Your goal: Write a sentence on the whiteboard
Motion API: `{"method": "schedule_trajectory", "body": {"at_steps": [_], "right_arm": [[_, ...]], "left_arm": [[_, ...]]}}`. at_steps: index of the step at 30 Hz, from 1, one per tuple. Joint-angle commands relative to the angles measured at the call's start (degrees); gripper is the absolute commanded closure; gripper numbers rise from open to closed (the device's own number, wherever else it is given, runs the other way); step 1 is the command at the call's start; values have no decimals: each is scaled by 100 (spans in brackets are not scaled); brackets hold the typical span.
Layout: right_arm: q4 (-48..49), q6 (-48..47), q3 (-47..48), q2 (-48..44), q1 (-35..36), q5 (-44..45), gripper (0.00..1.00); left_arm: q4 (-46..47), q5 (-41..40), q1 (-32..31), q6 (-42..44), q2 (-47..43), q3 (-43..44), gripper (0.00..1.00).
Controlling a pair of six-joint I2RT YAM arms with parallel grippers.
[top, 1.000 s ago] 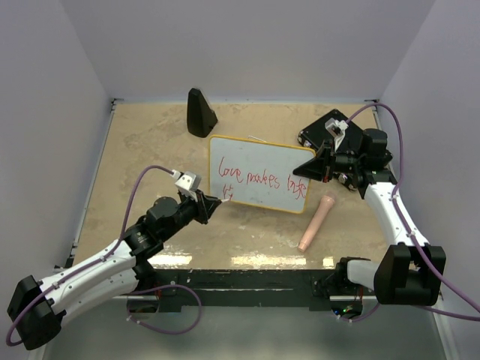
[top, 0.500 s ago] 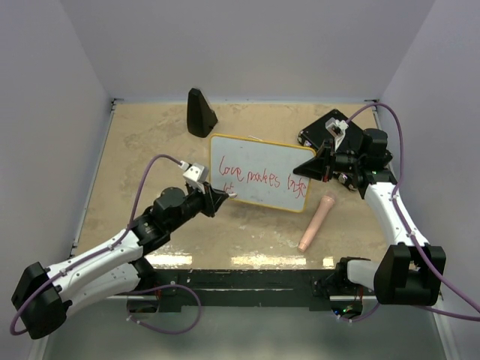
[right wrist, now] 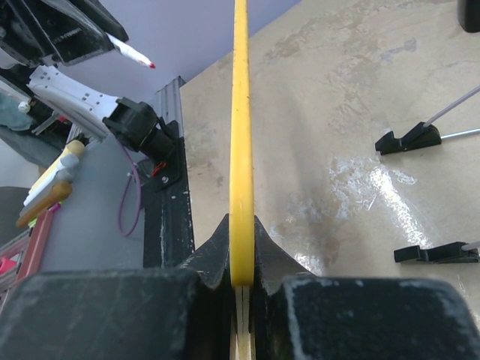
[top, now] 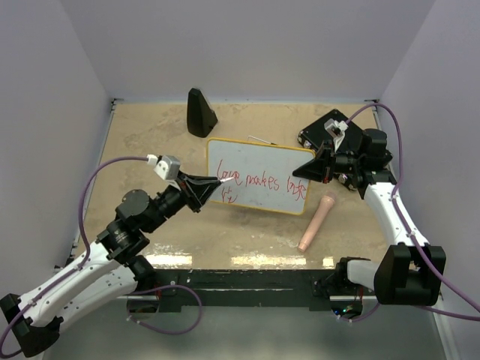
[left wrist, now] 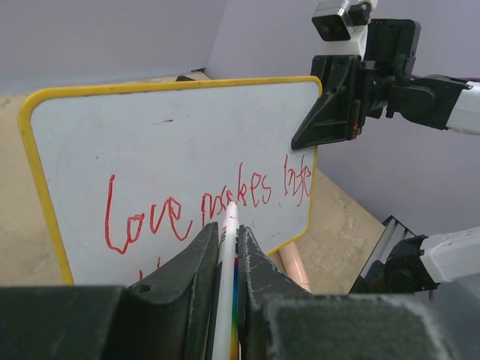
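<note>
The whiteboard [top: 262,157], white with a yellow rim, stands tilted mid-table. The sentence [top: 259,180] runs across it in red cursive, with a short start of a second line [top: 229,197] below. My left gripper [top: 206,186] is shut on a white marker [left wrist: 227,247], whose red tip [left wrist: 232,204] points at the writing [left wrist: 210,206]. Seen edge-on in the right wrist view, the tip [right wrist: 150,65] stands off the board's face. My right gripper [top: 306,171] is shut on the board's right edge, clamping the yellow rim [right wrist: 241,112] between its jaws [right wrist: 241,247].
A black wedge [top: 199,112] stands at the back left. A peach-coloured cylinder [top: 317,220] lies in front of the board's right corner. A black device [top: 322,127] sits behind the right wrist. Two black feet [right wrist: 409,139] lie on the table behind the board.
My left arm has risen, taking the marker tip from the second line up beside the first word. The right arm still holds the board.
</note>
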Motion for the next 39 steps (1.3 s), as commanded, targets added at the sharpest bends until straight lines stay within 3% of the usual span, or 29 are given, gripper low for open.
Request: {"method": "schedule_trajectory", "body": {"at_steps": [1, 9, 39], "right_arm": [[249, 127, 43, -96, 0, -345, 100], [310, 127, -18, -140, -9, -327, 100], [399, 110, -80, -44, -18, -354, 100]], "left_arm": [[-114, 96, 47, -27, 55, -328, 100], [598, 324, 39, -291, 169, -830, 100], [1117, -88, 39, -379, 2, -1402, 100]]}}
